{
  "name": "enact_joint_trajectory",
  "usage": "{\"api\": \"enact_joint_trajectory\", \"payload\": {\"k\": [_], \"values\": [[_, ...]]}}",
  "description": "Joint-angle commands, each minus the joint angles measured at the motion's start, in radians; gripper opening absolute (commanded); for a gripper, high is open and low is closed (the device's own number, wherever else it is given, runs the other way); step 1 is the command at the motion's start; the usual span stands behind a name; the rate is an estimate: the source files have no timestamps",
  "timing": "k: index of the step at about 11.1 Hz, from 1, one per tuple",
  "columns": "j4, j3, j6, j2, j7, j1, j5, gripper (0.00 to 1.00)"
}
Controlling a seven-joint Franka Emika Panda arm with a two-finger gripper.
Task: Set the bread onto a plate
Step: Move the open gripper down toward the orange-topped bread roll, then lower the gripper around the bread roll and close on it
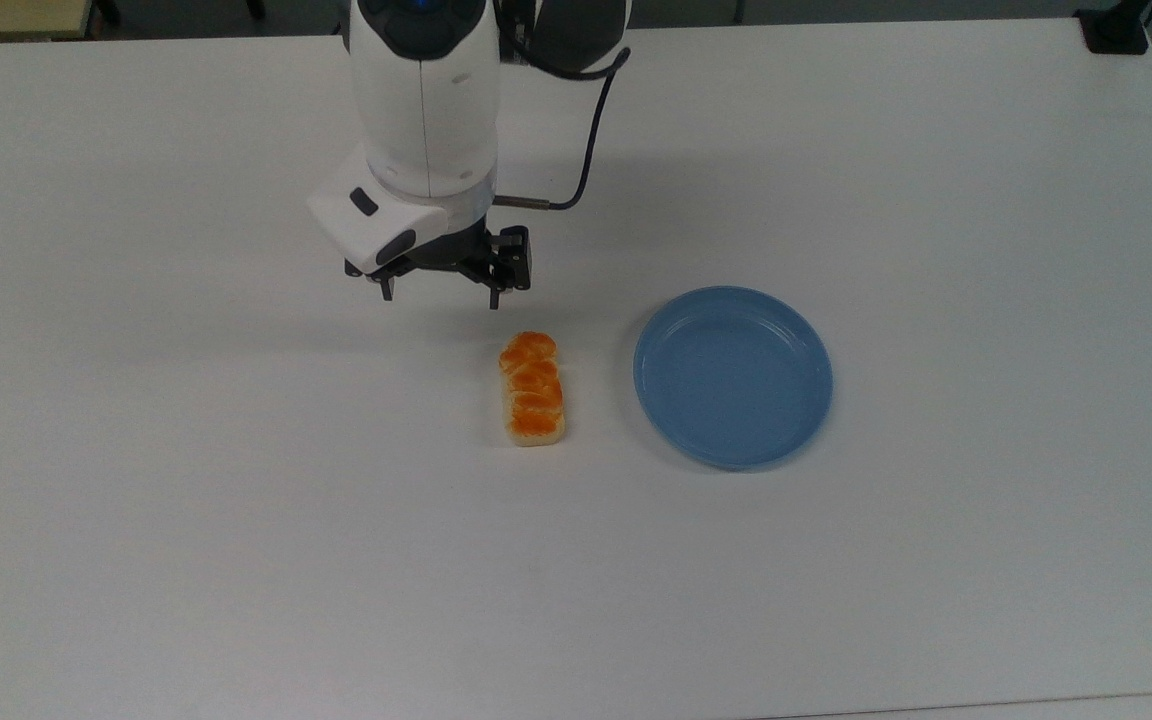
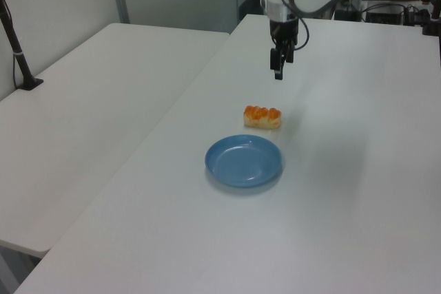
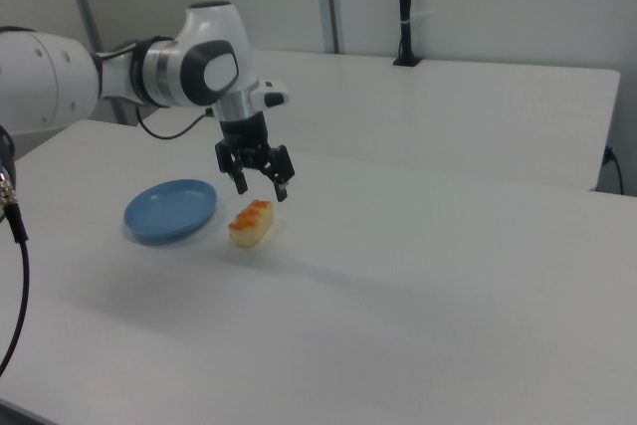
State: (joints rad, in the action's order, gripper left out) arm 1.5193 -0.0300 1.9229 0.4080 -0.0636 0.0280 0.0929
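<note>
top view, gripper: on my screen the gripper hangs off the white arm with its two black fingers spread wide apart, nothing between them. It sits up and to the top view's left of the loaf, near it but not touching.
top view, bread: the bread lies flat on the white table, long side running up-down in the frame, orange glazed top facing up.
top view, plate: the plate is just beside the bread on the top view's right, with a thin strip of table between them. Nothing on it.
left view, gripper: from here I see the gripper pointing down, above the table and further back than the loaf.
left view, bread + plate: the bread is behind the plate, close, not on it.
right view, gripper: best angle for the fingers imo. The gripper is clearly spread, hanging above the far end of the loaf, still clear of it.
right view, bread + plate: the bread sits on the table on the right view's right of the plate, rim and loaf apart.
</note>
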Motion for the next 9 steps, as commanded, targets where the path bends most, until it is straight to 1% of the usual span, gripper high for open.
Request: {"api": "enact_joint_trajectory", "payload": {"k": [1, 2, 4, 7, 9], "values": [[-0.001, -0.004, 0.066, 0.061, -0.004, 0.019, 0.01, 1.0], [-0.008, -0.001, 0.095, 0.084, -0.028, 0.029, 0.007, 1.0], [-0.036, 0.001, 0.137, 0.138, -0.106, 0.07, 0.008, 1.0], [-0.042, 0.004, 0.154, 0.159, -0.117, 0.102, 0.001, 1.0], [-0.044, 0.004, 0.165, 0.179, -0.116, 0.108, 0.002, 1.0]]}}
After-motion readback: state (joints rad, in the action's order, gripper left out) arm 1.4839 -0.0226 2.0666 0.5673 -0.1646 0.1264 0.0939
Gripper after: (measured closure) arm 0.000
